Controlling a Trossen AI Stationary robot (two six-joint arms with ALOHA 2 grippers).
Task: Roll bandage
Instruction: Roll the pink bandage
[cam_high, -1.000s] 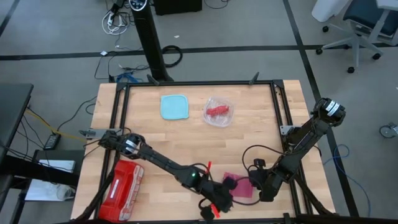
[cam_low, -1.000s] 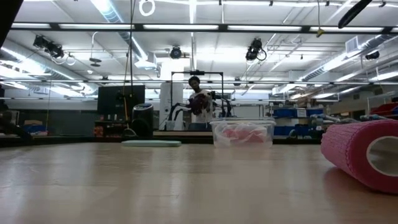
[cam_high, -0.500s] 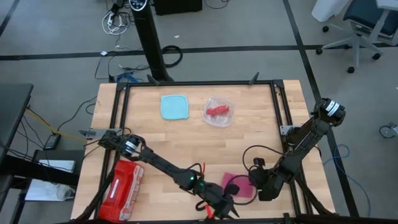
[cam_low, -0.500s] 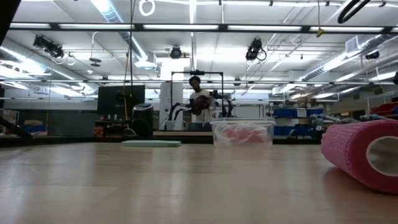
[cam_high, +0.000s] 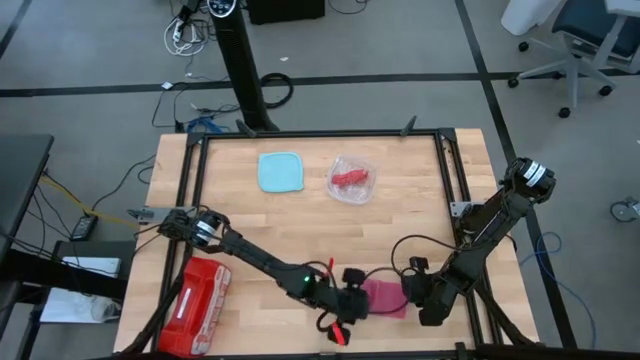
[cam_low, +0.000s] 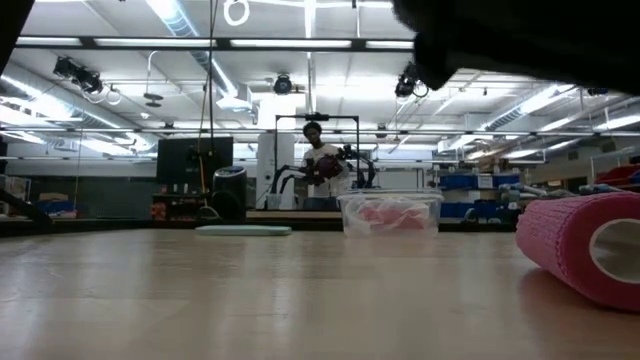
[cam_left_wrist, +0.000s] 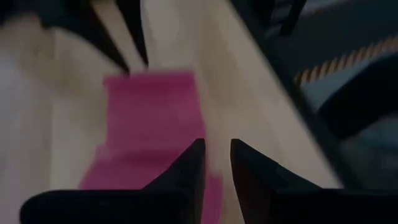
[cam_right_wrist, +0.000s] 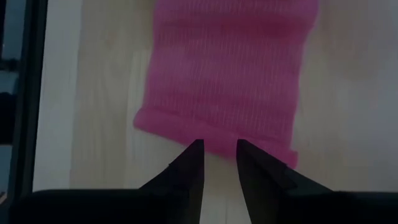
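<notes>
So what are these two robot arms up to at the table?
Both arms are working on a pink bandage lying at the near edge of the wooden table. The left gripper and the right gripper sit at opposite ends of it, fingertips narrowly apart, not visibly clamping it. The bandage looks partly rolled already. A red case, teal lid and clear tub sit aside.

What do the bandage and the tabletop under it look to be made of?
Bandage: soft stretchy fabric, matte pink, with a fine ribbed weave showing in the right wrist view; likely elastic wrap. Tabletop: pale wood, probably butcher block, with narrow plank lines and a low sheen.
</notes>
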